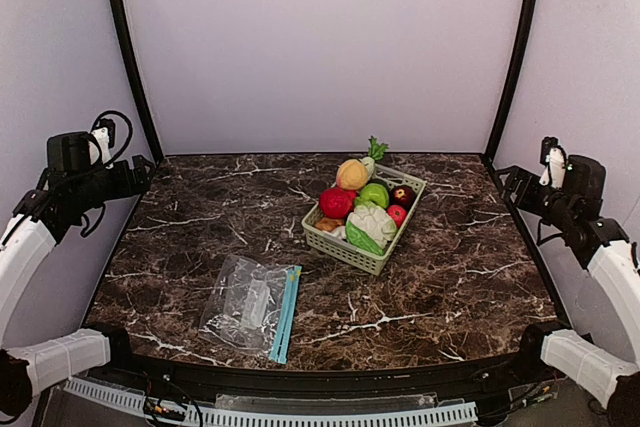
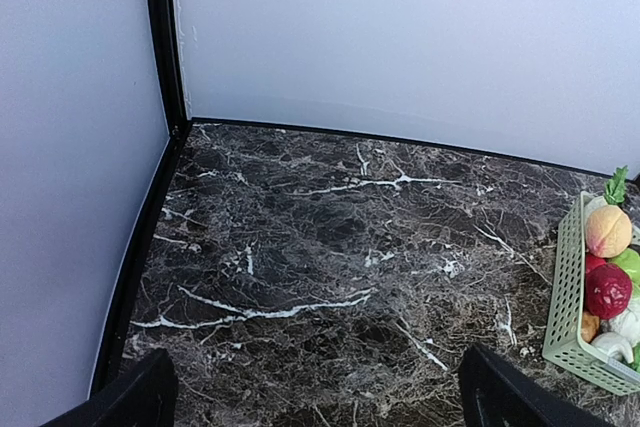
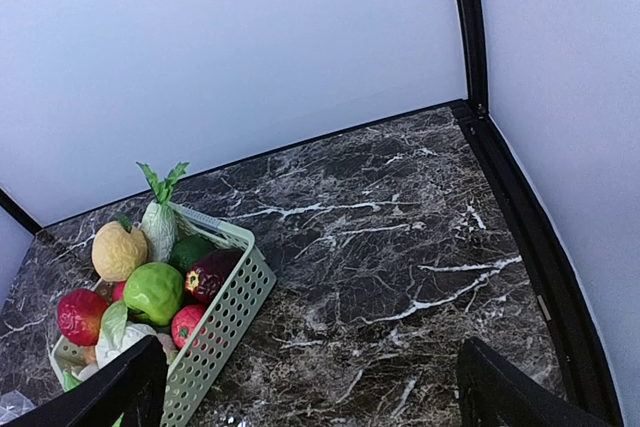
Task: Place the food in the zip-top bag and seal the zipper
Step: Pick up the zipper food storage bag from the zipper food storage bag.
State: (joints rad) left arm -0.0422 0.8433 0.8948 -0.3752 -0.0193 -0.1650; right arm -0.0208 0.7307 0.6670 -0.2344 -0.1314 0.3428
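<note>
Fingers (image 2: 135,395) of our left gripper (image 2: 318,402) show as two dark tips at the bottom corners of its wrist view, spread wide with nothing between them. Our right gripper (image 3: 310,392) stands parted the same way, also holding nothing. Both sit at the side edges of the marble table (image 1: 200,217), well apart from everything on it. We find the food (image 1: 365,209) heaped in the pale green basket (image 1: 345,250) right of the table's middle: a red fruit (image 1: 337,202), a green apple (image 1: 374,194), a yellow-orange fruit (image 1: 351,174) and a white cauliflower (image 1: 371,224) among others. The zip-top bag (image 1: 245,302) lies flat near the front edge, left of the basket and apart from it, its teal zipper (image 1: 287,312) along its right side; we cannot tell whether it is sealed.
</note>
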